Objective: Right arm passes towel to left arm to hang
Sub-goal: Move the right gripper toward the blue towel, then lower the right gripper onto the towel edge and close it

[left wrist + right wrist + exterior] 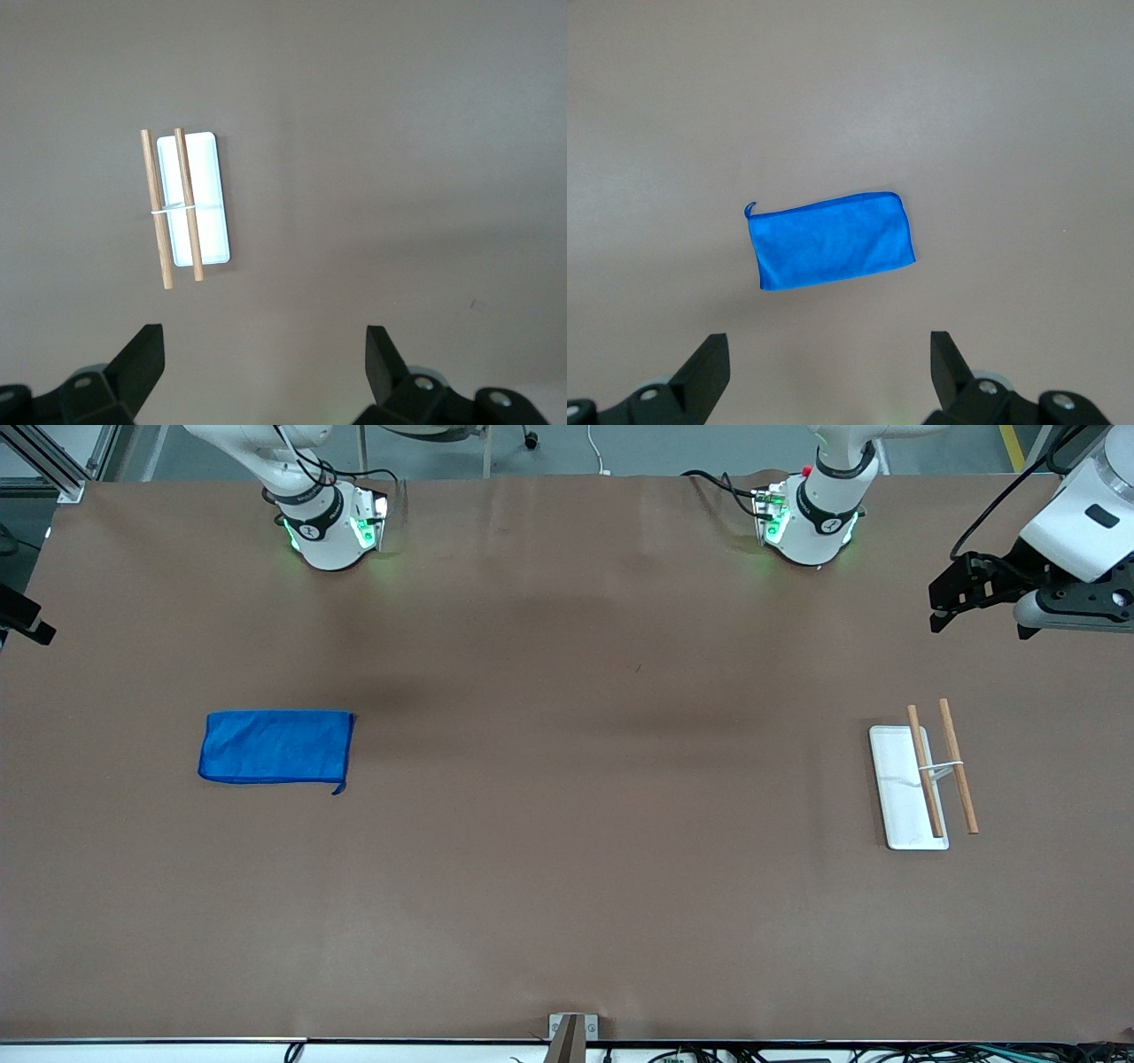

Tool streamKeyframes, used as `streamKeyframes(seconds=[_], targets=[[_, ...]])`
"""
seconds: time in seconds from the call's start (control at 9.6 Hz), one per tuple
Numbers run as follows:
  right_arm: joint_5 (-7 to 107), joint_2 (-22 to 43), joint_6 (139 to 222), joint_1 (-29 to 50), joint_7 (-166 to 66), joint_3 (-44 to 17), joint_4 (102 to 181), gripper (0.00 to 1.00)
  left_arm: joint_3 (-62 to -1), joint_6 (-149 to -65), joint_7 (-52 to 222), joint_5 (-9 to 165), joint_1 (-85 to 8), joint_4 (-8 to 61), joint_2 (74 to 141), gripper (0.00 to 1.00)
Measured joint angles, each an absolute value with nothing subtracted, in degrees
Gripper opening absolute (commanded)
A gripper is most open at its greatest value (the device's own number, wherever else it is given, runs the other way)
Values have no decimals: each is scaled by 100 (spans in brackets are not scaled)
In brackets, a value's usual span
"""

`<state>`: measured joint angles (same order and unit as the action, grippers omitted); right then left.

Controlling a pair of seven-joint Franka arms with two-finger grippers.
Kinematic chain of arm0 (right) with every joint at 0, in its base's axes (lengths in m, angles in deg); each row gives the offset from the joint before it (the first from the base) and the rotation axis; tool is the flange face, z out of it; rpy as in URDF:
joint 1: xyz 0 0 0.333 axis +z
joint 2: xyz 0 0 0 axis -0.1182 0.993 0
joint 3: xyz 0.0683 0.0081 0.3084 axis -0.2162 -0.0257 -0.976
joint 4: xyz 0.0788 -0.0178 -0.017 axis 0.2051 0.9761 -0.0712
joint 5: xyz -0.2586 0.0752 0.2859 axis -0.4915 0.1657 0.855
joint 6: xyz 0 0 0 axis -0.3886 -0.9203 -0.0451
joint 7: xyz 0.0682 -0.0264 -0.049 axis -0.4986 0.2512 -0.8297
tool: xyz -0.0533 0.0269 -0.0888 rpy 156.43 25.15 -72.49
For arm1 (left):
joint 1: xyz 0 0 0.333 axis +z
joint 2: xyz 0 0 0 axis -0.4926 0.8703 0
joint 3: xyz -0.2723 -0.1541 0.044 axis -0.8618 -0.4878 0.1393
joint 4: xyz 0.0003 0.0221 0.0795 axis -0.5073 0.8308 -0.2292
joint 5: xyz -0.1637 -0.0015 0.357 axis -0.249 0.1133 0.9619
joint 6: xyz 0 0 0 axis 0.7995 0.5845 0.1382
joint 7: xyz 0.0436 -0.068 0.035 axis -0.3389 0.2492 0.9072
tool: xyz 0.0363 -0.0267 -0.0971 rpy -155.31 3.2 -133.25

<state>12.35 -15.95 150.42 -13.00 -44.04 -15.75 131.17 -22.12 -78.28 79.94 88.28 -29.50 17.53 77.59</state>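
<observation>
The royal-blue folded cloth towel (276, 746) lay flat on the brown worktop (567, 868) at the right arm's end, untouched. The right hand (828, 372) hung over it, wide open and empty, suited to descending. The left hand (264, 367), likewise open and empty, waited over the white-based, wooden-railed rack (921, 784).

Royal-blue towel (276, 747), brown table (567, 886), white rack base (904, 797), tan wooden rods (959, 778)

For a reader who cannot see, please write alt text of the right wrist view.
A blue towel lies flat and folded on the brown table, a small loop at one corner. The right gripper is above it, fingers open and empty.
</observation>
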Motion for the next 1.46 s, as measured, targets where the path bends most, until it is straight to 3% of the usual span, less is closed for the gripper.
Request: streamKeyframes(seconds=[0.73,0.94,1.15,1.46], targets=[[1228,-1564,14982,-1269,-4477,-1620,13158,100,-2196,-7824,7995,8828,-2899,1740,7760,100],[1219,-1341,15208,-1234,-4582,-1626,13581,100,-2193,-7821,7993,8828,-2836,1739,7761,100],[1207,-954,16217,-1223,-4718,-1629,14440,100,-2199,-7821,7989,8828,-2836,1736,7765,100],[1192,-674,18523,-1217,-5282,-1627,16163,100,-2196,-7821,7985,8828,-2831,1734,7767,100]])
